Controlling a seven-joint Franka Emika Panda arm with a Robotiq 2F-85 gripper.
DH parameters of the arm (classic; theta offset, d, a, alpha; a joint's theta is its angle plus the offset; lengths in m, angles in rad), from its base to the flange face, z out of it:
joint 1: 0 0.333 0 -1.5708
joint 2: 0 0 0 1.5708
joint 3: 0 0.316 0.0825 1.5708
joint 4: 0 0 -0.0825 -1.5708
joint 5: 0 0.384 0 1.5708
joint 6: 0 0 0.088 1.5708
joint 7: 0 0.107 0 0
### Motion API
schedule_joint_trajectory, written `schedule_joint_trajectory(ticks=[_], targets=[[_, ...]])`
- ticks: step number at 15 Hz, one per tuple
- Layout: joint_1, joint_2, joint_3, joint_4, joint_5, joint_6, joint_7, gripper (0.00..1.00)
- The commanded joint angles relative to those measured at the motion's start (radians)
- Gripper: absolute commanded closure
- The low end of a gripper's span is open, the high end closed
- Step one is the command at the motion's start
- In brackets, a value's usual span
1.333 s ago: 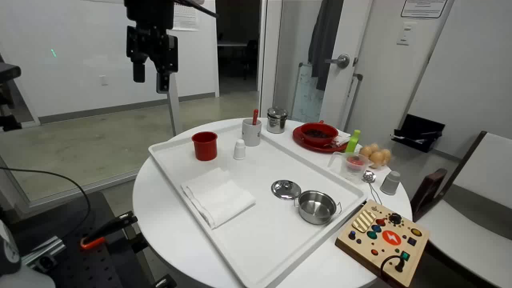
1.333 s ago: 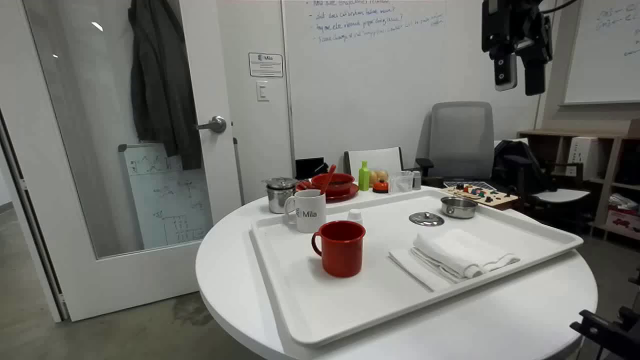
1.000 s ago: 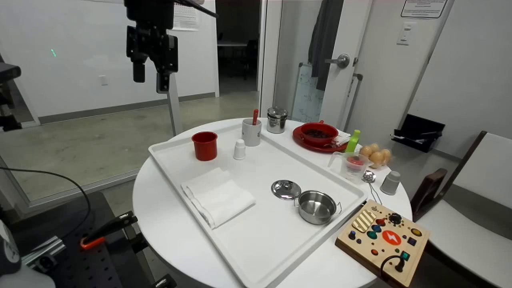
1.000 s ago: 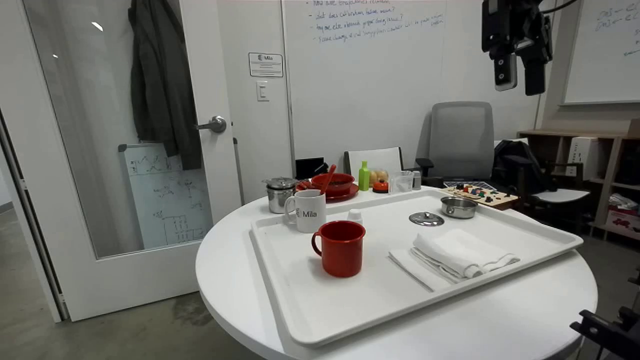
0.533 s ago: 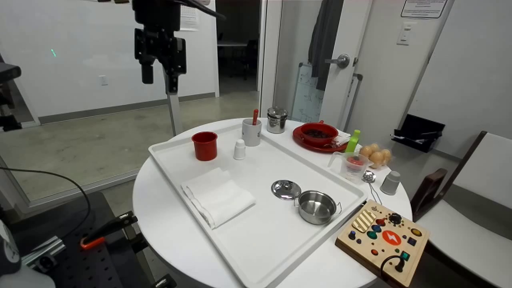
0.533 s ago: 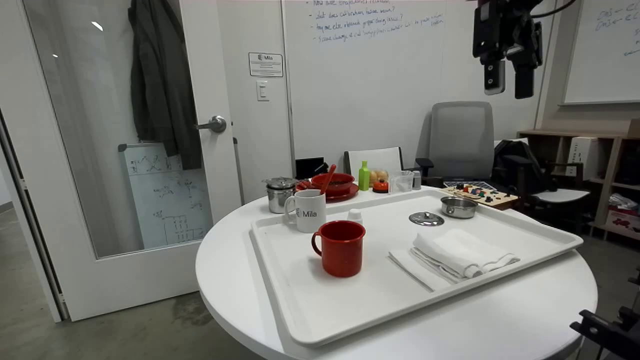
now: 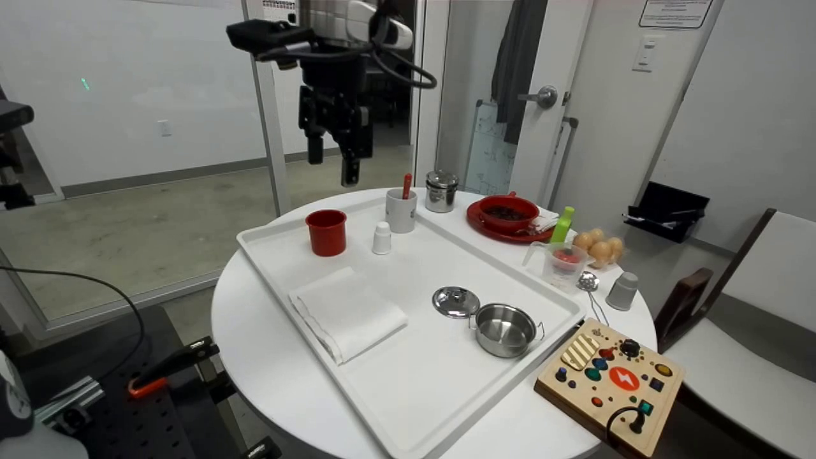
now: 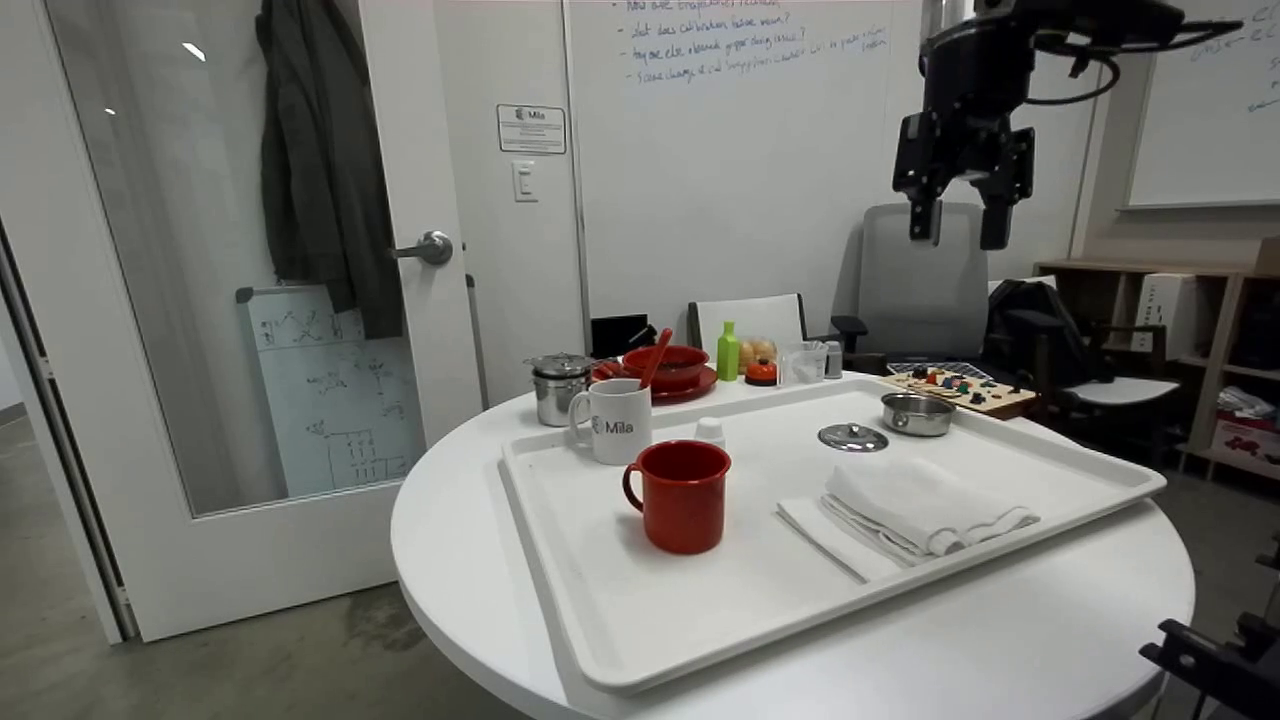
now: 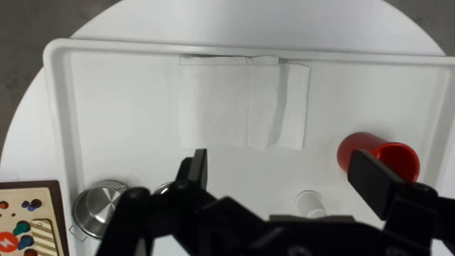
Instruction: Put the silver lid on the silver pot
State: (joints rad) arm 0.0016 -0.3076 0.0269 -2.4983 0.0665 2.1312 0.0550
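Note:
The silver lid (image 7: 456, 301) lies flat on the white tray, right beside the silver pot (image 7: 503, 347), which stands upright and uncovered. Both also show in an exterior view, the lid (image 8: 853, 437) left of the pot (image 8: 918, 418). My gripper (image 7: 333, 164) is open and empty, high above the tray; it also shows in an exterior view (image 8: 960, 228). In the wrist view the gripper (image 9: 280, 158) has its fingers wide apart. There the pot (image 9: 95, 211) is at the lower left, and only a sliver of the lid (image 9: 163, 187) shows behind the left finger.
On the tray (image 7: 408, 440) are a folded white cloth (image 7: 347, 312), a red mug (image 7: 327, 234), a small white shaker (image 7: 382, 239) and a grey-white mug (image 7: 400, 213) holding a red handle. A metal canister (image 7: 441, 191), red bowl (image 7: 508, 213) and button board (image 7: 612, 376) stand beyond the tray.
The arm has moved right and down in an exterior view, and left and down in an exterior view, toward the tray. The gripper stays open. Lid and pot have not moved.

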Motion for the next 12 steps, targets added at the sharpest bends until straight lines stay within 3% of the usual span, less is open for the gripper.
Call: schedule_joint_trajectory(ticks=[1,4,5,8,12], targets=[[-0.028,0.193,-0.048,0.146,0.014,-0.01,-0.017,0.0],[-0.038,0.289,-0.081,0.258,0.099,-0.057,-0.038,0.0],[-0.036,0.213,-0.066,0.16,0.043,-0.005,-0.011,0.0],[-0.041,0.279,-0.076,0.23,0.072,-0.026,-0.018,0.0],[-0.029,0.306,-0.055,0.177,-0.074,0.052,0.091,0.0]])
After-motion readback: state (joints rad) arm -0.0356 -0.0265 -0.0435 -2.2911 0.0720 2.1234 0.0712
